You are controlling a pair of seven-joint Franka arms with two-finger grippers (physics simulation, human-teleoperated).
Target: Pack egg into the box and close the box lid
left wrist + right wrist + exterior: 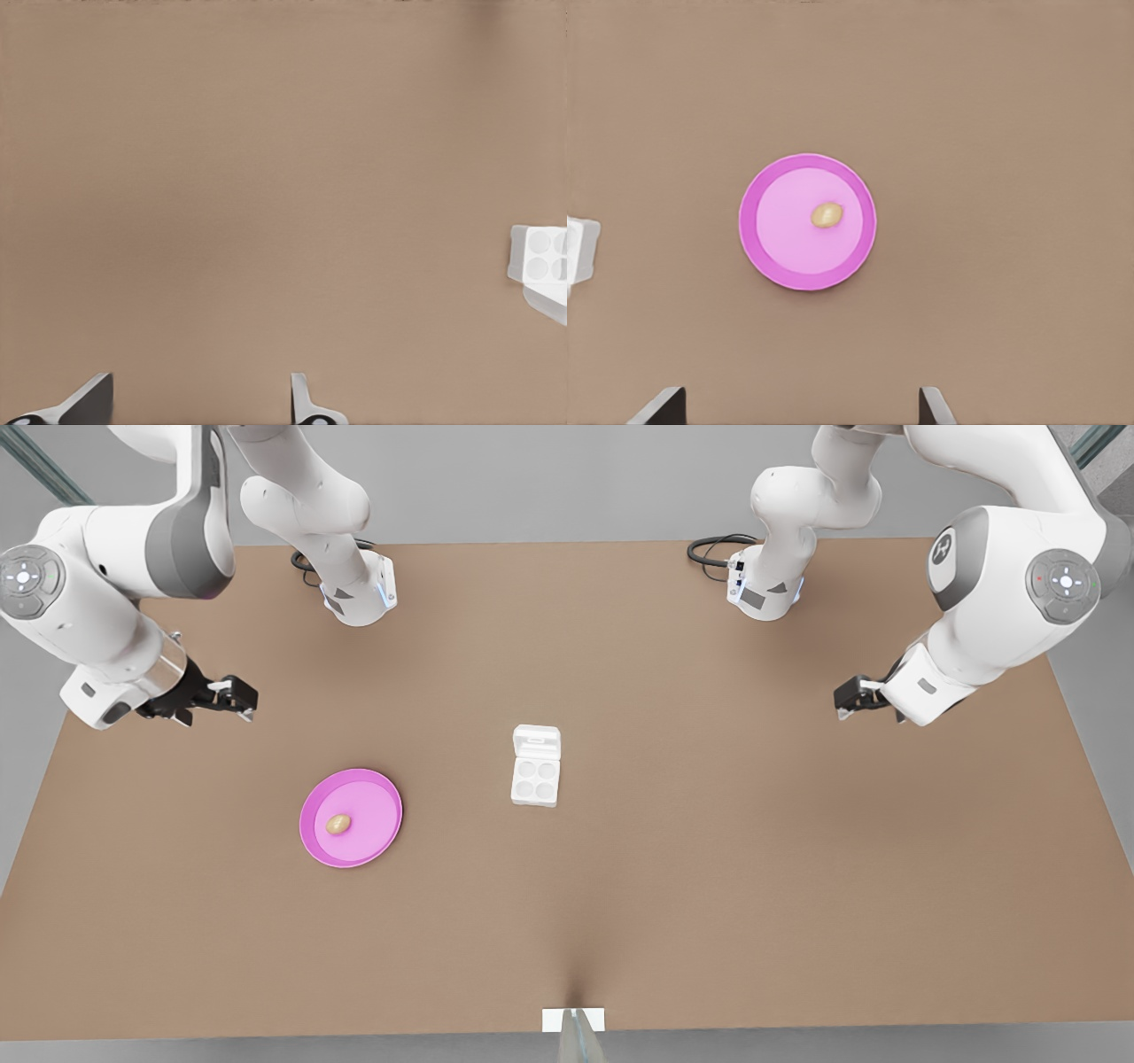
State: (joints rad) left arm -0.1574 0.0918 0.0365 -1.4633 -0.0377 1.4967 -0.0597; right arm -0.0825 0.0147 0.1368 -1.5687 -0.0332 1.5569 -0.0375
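Egg (337, 824) on plate (372, 841), front view's left of box (536, 779).

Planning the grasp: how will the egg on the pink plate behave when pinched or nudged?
The egg looks smooth and oval, so it may roll or slip. It lies loose on the plate, whose raised rim might stop it. It looks tiny, so probably light.

Overhead front view; downward wrist views.
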